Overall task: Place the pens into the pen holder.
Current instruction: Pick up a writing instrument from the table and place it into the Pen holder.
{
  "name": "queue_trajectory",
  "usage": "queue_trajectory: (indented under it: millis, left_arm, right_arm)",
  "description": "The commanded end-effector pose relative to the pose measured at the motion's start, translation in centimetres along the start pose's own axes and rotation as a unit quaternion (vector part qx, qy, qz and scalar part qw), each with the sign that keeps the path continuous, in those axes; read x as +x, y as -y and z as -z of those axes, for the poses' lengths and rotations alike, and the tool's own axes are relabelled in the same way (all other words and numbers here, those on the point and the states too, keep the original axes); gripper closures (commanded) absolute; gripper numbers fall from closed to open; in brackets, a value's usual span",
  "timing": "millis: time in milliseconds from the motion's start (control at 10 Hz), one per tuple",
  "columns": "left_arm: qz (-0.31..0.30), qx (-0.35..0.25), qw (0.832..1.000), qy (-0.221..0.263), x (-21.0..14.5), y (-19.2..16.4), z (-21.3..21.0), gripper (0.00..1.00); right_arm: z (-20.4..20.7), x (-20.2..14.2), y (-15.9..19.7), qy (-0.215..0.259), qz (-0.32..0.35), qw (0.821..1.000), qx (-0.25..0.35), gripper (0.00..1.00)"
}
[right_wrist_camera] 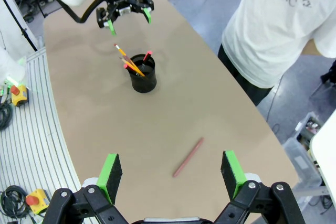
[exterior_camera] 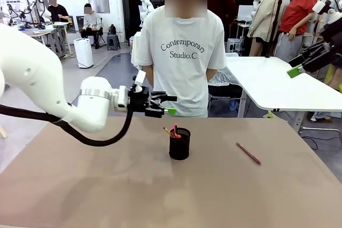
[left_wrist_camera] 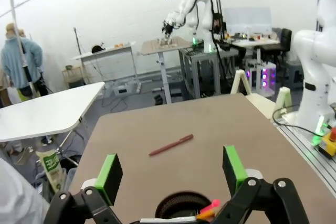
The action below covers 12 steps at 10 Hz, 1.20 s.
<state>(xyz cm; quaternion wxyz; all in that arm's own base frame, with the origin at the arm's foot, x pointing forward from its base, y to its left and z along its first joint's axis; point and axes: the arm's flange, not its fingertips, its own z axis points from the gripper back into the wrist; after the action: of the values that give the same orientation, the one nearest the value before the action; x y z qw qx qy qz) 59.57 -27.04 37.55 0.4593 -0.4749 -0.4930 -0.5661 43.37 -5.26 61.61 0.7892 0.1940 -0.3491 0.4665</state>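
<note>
Front view: several pens (exterior_camera: 173, 131) in the pen holder (exterior_camera: 179, 147), pinkish-red pen (exterior_camera: 248, 153) to go; left fingers (exterior_camera: 170, 111), right fingers (right_wrist_camera: 111, 170) wide open, empty.

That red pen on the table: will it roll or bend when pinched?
The red pen looks thin and straight, so it is probably stiff and light. Lying flat on the smooth table, it may roll if nudged sideways.

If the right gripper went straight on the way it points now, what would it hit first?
Probably the bare table beside the pinkish-red pen, which lies ahead of the open right gripper. Depth is unclear, so it might touch the pen first.
</note>
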Motion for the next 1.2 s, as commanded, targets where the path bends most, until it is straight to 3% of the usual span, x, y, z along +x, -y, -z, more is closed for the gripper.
queue_trajectory:
  millis: [0, 300, 600, 900, 1100]
  left_arm:
    - [0.004, -0.026, 0.998, -0.049, 2.6, -0.1, -2.4, 0.0]
    - [0.009, -0.02, 0.984, -0.174, 6.3, 0.6, -7.3, 0.0]
    - [-0.002, 0.028, 0.965, -0.259, 10.4, 1.0, -11.5, 0.0]
    - [-0.027, 0.066, 0.945, -0.32, 13.1, 2.7, -14.3, 0.0]
    - [-0.045, 0.077, 0.941, -0.325, 14.8, 3.8, -15.9, 0.0]
  right_arm:
    - [-0.1, 0.1, -0.1, 0.006, 0.0, 1.0, 0.0, 0.0]
    - [-0.1, 0.1, -0.1, 0.006, 0.0, 1.0, 0.0, 0.0]
    - [-0.1, 0.1, -0.1, 0.006, 0.0, 1.0, 0.0, 0.0]
    - [-0.1, 0.1, -0.1, 0.006, 0.0, 1.0, 0.0, 0.0]
    - [-0.1, 0.1, -0.1, 0.006, 0.0, 1.0, 0.0, 0.0]
